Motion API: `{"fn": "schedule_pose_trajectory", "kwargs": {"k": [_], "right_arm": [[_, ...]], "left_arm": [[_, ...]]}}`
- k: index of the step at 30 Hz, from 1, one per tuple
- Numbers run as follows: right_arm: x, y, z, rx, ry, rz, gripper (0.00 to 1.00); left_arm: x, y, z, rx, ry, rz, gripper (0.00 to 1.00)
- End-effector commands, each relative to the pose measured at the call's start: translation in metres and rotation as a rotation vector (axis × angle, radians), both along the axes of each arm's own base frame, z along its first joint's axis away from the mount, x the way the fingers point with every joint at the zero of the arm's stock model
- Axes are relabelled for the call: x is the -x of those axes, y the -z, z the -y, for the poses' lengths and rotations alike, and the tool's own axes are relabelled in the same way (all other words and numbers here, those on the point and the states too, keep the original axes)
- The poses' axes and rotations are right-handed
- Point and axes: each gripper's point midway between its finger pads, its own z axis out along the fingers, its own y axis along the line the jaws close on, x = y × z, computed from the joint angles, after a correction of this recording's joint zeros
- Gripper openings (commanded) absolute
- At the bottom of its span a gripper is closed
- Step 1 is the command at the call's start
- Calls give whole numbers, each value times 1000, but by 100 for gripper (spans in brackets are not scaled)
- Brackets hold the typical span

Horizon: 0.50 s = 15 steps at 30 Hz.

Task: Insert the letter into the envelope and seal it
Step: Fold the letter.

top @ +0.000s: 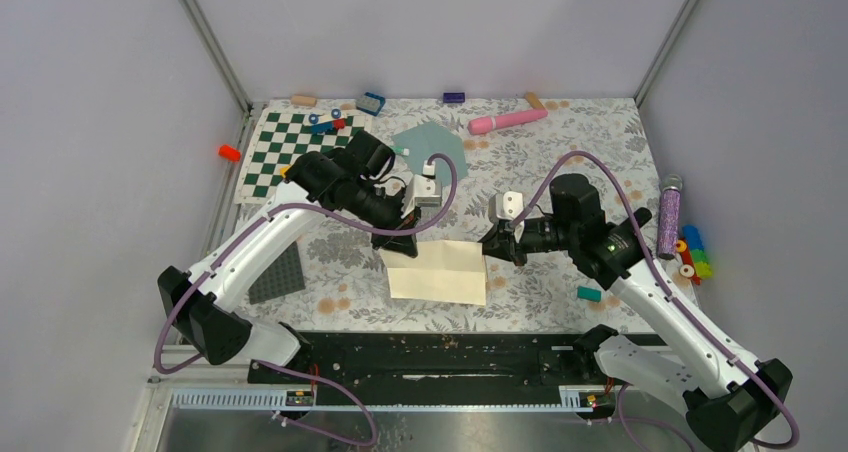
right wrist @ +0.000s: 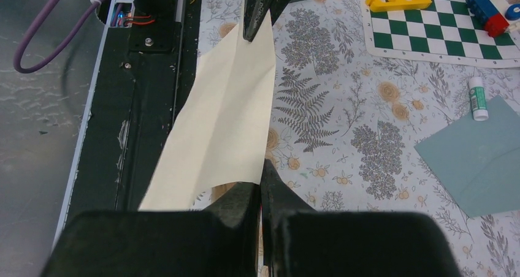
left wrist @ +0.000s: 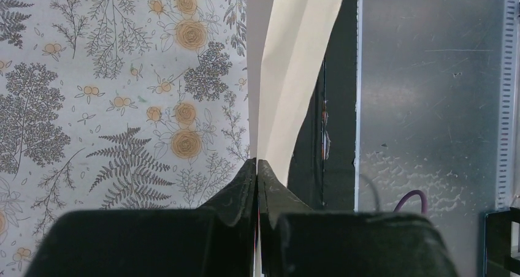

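Jaws: left gripper is clamped flat on a thin edge of the letter, at its upper-left corner in the overhead view. Right gripper is closed too, pinching the upper-right corner. The sheet spans between them, creased lengthwise and sagging toward the black base rail at the bottom.

Letter sits lower centre of the overhead frame. The envelope lies flat at upper centre, well apart from it.

Risks:
- Both pinches are right at the paper's edge with little bite, so a corner could slip out on a quick move.
- Arms drifting apart would tear the sheet or pull it free; arms closing in would buckle it along the crease.
- The hanging near edge could catch on the rail.
- Can't tell whether the envelope's pocket is open. If not, the letter just slides over it.

Around:
- glue stick just beside the envelope's edge
- pink cylinder just to the envelope's upper right
- chequered board with small toys, upper left
- dark studded plate at left
- glitter tube at right

In the way: the left arm's own wrist and cable lie between letter and envelope, overlapping the envelope's lower edge.
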Motion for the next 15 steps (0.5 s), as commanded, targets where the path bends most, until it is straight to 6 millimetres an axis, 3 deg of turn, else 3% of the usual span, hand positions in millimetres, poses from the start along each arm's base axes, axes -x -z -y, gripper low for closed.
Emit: {"fn": "schedule_pose_trajectory", "kwargs": {"k": [1,4,8,9,12,15], "right_arm": [[-5,-8,3,-12,20,54,0],[-6,-9,4,-11,27,62,12],[-13,-8,8,10,65,88,85],[-15,-7,11,30,77,111,97],[-19,-11,26,98,114,171,100],[-9,-17,39,146,99,205,100]], "left_arm": [[0,-19,1,48,19,74,0],[0,-21,0,49,17,78,0],[-3,-22,-1,39,4,97,0],[-5,-23,-2,33,-4,111,0],[-19,-29,-5,13,-70,174,0],[-39,-36,-11,-15,-181,251,0]]}}
